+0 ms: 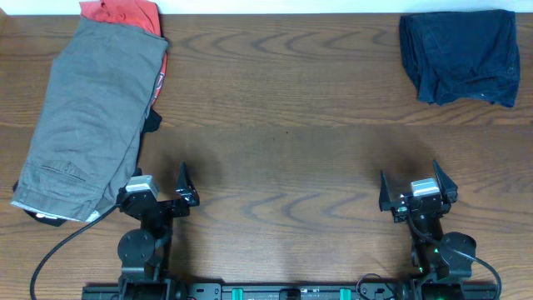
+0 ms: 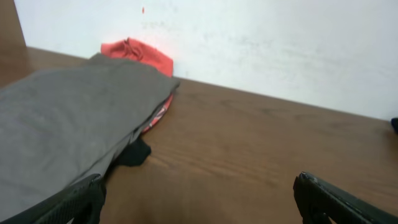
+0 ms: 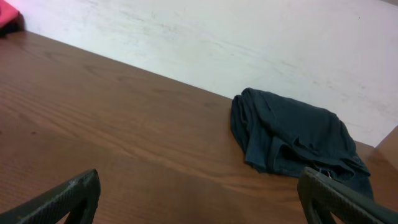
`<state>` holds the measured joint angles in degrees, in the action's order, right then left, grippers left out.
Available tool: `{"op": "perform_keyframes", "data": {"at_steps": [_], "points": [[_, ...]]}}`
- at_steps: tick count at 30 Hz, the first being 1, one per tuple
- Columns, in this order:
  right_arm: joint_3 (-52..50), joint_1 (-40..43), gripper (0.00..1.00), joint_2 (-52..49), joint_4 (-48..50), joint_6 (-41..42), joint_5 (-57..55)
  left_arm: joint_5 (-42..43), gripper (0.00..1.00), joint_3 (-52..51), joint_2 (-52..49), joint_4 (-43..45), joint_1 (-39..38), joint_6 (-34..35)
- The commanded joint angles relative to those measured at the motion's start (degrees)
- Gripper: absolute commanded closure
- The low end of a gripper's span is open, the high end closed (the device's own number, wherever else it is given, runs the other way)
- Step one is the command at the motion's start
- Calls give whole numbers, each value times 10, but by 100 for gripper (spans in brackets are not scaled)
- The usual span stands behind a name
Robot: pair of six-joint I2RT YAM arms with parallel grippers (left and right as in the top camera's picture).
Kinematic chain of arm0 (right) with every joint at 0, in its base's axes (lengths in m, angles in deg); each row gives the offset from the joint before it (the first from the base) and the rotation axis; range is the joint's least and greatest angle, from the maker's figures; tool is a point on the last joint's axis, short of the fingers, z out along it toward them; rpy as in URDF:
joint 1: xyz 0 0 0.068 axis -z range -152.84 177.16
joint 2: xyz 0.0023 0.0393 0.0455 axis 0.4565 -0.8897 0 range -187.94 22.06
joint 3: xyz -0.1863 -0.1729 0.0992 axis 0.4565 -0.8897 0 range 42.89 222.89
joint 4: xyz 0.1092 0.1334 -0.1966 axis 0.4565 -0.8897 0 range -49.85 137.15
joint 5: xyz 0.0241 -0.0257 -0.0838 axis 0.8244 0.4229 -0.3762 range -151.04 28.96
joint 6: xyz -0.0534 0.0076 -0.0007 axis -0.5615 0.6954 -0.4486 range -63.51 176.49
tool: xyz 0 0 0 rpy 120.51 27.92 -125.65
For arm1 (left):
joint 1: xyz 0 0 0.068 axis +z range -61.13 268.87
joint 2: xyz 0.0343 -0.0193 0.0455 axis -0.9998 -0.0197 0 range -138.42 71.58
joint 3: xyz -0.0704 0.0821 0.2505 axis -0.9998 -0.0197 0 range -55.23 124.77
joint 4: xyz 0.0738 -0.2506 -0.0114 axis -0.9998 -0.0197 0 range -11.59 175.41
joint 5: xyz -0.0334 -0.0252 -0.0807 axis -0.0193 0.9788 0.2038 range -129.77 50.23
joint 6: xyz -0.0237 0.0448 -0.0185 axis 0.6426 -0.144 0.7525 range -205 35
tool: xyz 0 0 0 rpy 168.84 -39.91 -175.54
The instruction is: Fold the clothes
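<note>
Table: a wood-grain table (image 1: 283,108) fills the overhead frame, its broad middle bare between the two heaps of clothes.
Wall: a white wall (image 2: 280,43) runs along the table's far edge in both wrist views.
Grey-khaki shorts: the grey-khaki shorts (image 1: 92,117) lie flat down the left of the overhead frame and cover most of the pile beneath them.
Denim shorts: the dark blue denim shorts (image 1: 460,57) sit bunched in the upper right corner, well apart from everything else.
Red-orange garment: the red-orange garment (image 1: 121,12) shows at the top left, mostly buried under the grey shorts.
Dark garment: a scrap of dark cloth (image 1: 151,121) pokes out from the pile's right edge.
Left arm: it sits low at the bottom left; the left gripper (image 1: 156,179) has its jaws spread wide and empty, just beside the grey shorts' lower corner.
Right arm: it sits low at the bottom right; the right gripper (image 1: 410,177) is spread wide and empty over bare wood, facing the denim shorts.
Cable: a black cable (image 1: 58,250) curves off towards the bottom left.
</note>
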<state>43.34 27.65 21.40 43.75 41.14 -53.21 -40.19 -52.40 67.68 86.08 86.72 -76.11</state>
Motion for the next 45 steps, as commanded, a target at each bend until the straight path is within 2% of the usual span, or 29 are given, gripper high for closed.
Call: {"op": "perform_keyframes", "data": {"at_steps": [1, 10, 15, 45], "points": [[-1, -13, 1, 4, -2, 10, -3, -7, 2, -12, 25, 5, -3, -10], [-1, -13, 1, 4, -2, 10, -3, -17, 2, -26, 38, 8, -3, -12], [-1, -13, 1, 4, -2, 10, -3, -17, 2, -26, 38, -51, -3, -14], [-1, -13, 1, 4, -2, 10, -3, -16, 2, -26, 37, -47, -3, -16]]}}
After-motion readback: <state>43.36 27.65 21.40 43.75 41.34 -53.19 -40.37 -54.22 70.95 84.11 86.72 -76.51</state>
